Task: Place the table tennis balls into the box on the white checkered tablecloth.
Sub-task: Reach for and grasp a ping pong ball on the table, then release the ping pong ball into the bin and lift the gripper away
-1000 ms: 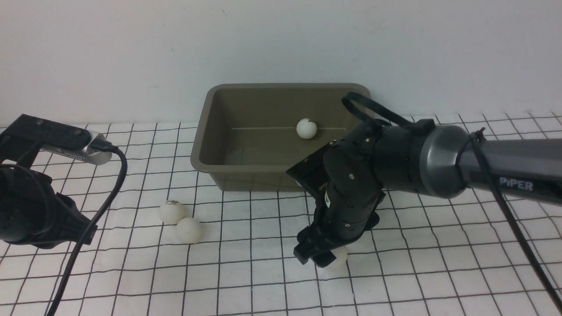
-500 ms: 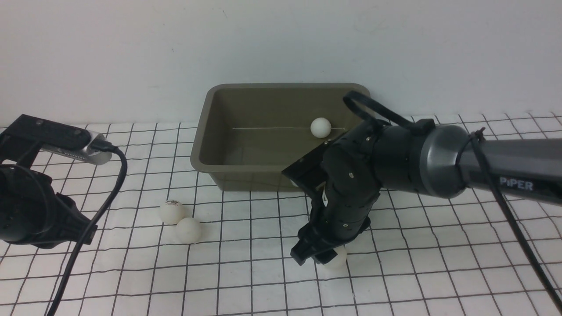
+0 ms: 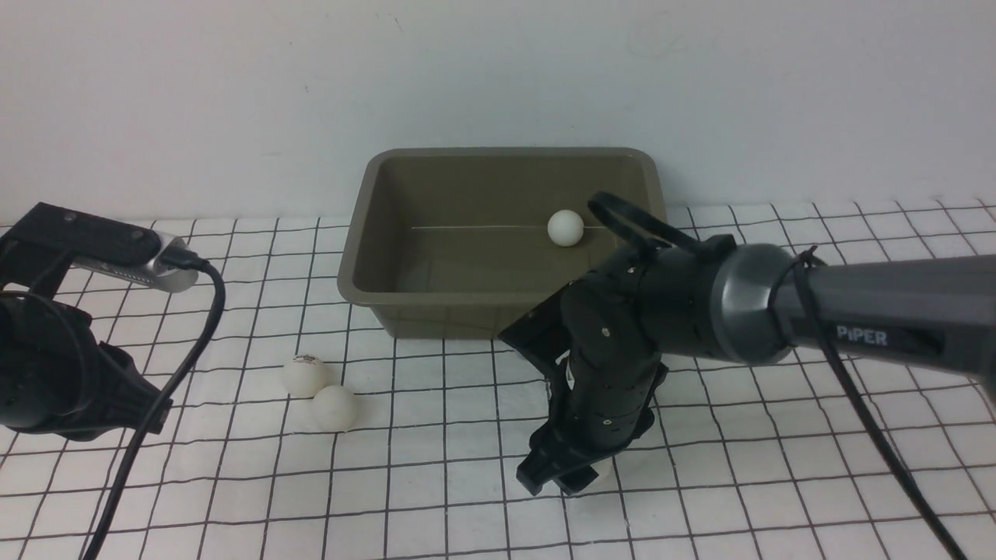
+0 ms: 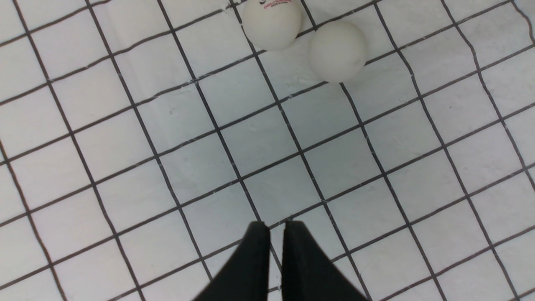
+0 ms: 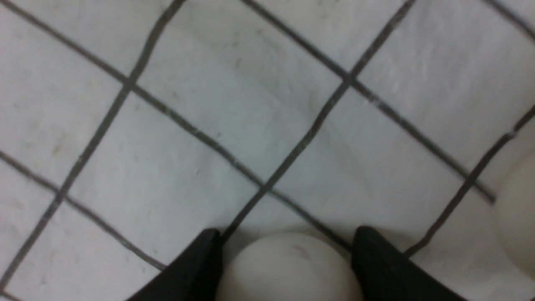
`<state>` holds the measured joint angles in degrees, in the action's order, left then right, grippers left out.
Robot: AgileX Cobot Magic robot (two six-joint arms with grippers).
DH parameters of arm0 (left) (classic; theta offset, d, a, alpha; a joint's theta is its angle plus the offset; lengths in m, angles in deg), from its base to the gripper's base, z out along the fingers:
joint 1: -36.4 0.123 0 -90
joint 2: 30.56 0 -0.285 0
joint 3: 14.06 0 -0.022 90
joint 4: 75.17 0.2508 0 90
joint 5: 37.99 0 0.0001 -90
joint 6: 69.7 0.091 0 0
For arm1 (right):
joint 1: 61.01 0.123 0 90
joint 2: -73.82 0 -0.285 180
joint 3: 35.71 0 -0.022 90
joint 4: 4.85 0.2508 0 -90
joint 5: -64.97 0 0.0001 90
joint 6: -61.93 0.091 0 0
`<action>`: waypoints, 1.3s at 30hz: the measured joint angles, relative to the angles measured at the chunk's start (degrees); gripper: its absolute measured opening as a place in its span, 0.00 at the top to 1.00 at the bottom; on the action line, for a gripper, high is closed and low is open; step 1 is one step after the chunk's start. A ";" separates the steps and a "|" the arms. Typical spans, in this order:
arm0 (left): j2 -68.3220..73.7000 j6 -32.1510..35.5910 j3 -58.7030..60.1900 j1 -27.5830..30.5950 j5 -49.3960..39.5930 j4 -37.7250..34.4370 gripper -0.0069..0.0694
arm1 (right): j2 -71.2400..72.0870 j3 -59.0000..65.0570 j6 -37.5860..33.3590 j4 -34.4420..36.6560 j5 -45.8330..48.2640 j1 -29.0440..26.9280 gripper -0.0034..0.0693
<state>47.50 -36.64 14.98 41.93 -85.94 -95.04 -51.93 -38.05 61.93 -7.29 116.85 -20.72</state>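
While the front view hides it behind the right gripper [image 3: 554,484], the right wrist view shows both fingers [image 5: 188,271] pinching a matte white ball [image 5: 288,267] on the cloth [image 5: 250,104] (in front of the box [image 3: 372,233]). Left gripper [image 4: 273,226] is pressed together; another ball [image 3: 565,228] lies inside the box.
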 joint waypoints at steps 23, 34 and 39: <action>0.00 0.00 0.00 0.00 0.00 0.40 0.87 | 5.43 -16.80 -3.16 0.60 7.52 2.19 0.46; 0.00 0.00 0.00 0.00 0.00 1.21 0.87 | -5.72 -28.68 -1.19 -9.32 2.75 -5.29 0.46; 0.00 0.00 0.00 0.00 0.00 1.21 0.87 | -8.75 -30.78 -1.19 -7.39 2.90 -7.67 0.43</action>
<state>47.50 -36.64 14.98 41.93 -85.94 -93.83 -60.69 -68.83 60.74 -14.68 119.75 -28.38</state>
